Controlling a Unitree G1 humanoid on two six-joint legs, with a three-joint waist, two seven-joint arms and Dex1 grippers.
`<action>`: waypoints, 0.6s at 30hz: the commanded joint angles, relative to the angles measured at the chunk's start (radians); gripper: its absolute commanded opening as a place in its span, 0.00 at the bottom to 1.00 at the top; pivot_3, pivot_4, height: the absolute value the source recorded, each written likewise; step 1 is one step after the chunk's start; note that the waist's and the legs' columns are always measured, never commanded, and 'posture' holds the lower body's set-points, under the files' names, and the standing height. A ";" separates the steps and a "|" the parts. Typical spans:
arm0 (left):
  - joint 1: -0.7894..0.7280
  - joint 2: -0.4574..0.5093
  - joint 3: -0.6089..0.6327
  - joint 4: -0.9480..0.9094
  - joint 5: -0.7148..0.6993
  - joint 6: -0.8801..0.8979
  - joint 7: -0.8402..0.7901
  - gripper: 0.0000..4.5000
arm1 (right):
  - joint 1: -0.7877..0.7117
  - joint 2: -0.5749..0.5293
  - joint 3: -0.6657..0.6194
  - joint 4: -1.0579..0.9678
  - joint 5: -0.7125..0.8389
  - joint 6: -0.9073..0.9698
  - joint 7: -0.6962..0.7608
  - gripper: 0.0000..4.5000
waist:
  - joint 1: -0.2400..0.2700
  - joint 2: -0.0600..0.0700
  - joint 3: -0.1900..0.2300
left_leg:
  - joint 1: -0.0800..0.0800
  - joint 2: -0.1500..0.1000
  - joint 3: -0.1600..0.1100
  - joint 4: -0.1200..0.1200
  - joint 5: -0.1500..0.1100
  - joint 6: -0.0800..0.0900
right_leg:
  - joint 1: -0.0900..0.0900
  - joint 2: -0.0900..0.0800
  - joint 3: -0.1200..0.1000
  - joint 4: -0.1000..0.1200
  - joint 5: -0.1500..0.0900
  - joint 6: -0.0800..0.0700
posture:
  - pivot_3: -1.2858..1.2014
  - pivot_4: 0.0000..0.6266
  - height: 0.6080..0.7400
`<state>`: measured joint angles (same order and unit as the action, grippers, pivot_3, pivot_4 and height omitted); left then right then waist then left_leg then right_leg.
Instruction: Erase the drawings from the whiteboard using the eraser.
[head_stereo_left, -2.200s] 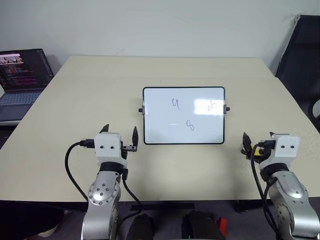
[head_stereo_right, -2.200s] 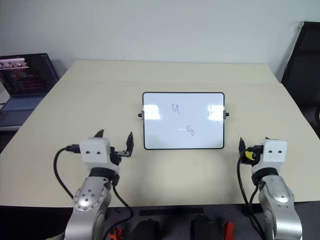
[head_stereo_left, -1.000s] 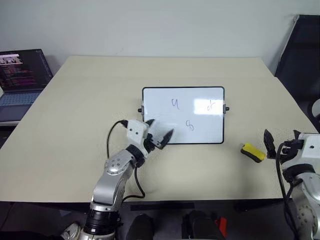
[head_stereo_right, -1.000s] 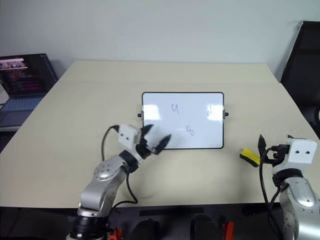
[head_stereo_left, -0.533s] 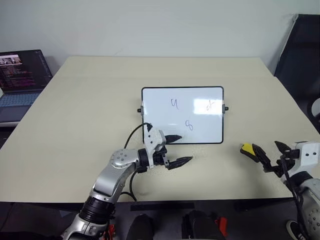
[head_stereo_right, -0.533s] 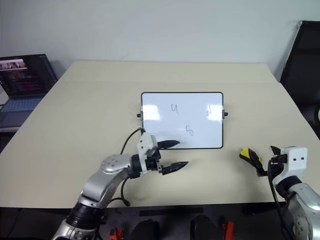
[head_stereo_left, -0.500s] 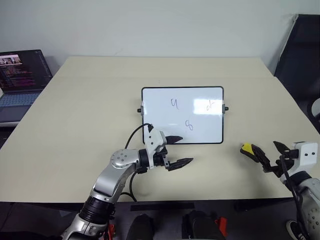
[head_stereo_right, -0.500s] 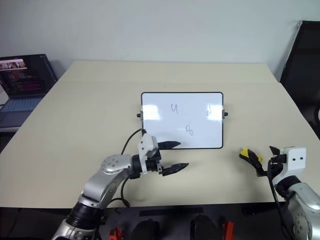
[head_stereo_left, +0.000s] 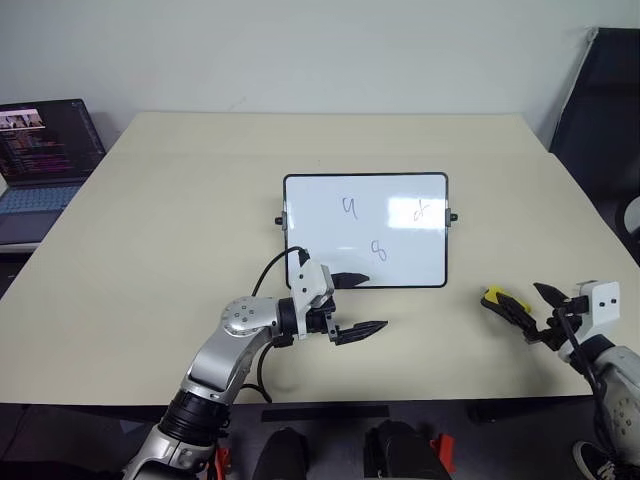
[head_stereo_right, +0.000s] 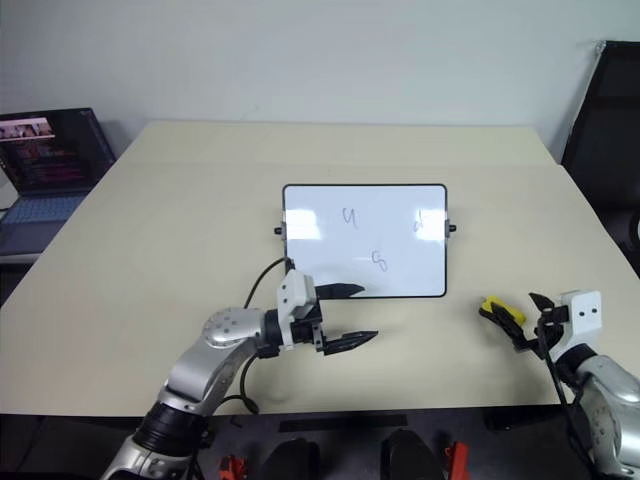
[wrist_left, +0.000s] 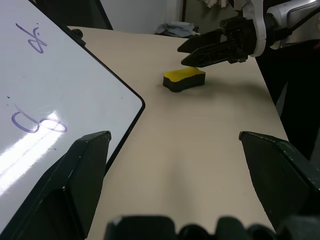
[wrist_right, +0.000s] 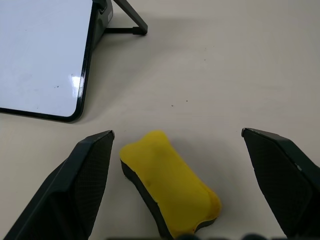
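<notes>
hiding part of eraser (head_stereo_left: 497, 298): right fingers (head_stereo_left: 515, 312)

We're looking at a pale beige surface (head_stereo_left: 180, 220). On it sits the whiteboard (head_stereo_left: 366, 230) near the middle, with the yellow eraser (head_stereo_left: 493, 297) lying flat on the surface, off toward its lower right corner, apart from it.

Whiteboard (head_stereo_left: 365, 230): handwritten drawings (head_stereo_left: 377, 249) read approx "4", "8", "d".
</notes>
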<state>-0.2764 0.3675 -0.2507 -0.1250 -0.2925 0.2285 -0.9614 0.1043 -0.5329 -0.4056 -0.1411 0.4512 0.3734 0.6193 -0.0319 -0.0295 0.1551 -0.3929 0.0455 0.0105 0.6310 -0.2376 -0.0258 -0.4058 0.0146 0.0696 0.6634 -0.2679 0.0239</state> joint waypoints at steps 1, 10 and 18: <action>0.003 0.004 0.009 -0.027 -0.003 -0.022 0.005 1.00 | -0.010 -0.014 0.009 -0.013 0.020 -0.016 0.042 1.00 | 0.000 0.000 0.000 | 0.000 0.000 0.000 0.000 0.000 0.000 | 0.000 0.000 0.000 0.000 0.000 0.000 | 0.52 0.24 1.00; 0.002 0.015 0.019 -0.016 -0.006 -0.033 0.007 1.00 | -0.021 -0.016 0.057 0.025 0.010 -0.018 0.104 1.00 | 0.000 0.000 0.000 | 0.000 0.000 0.000 0.000 0.000 0.000 | 0.000 0.000 0.000 0.000 0.000 0.000 | 0.52 0.24 1.00; -0.003 0.010 0.017 -0.048 -0.012 -0.003 0.035 1.00 | -0.069 -0.031 0.061 0.107 -0.006 -0.037 0.112 1.00 | 0.000 0.000 0.000 | 0.000 0.000 0.000 0.001 0.000 0.000 | 0.000 0.000 0.000 0.001 0.000 0.000 | 0.52 0.24 1.00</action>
<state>-0.2677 0.3802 -0.2482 -0.1271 -0.2922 0.2225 -0.9331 0.0450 -0.5458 -0.3337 -0.0353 0.4504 0.3559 0.7227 -0.0319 -0.0294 0.1552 -0.3925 0.0454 0.0109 0.6316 -0.2376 -0.0258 -0.4054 0.0146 0.0694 0.6640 -0.2677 0.0242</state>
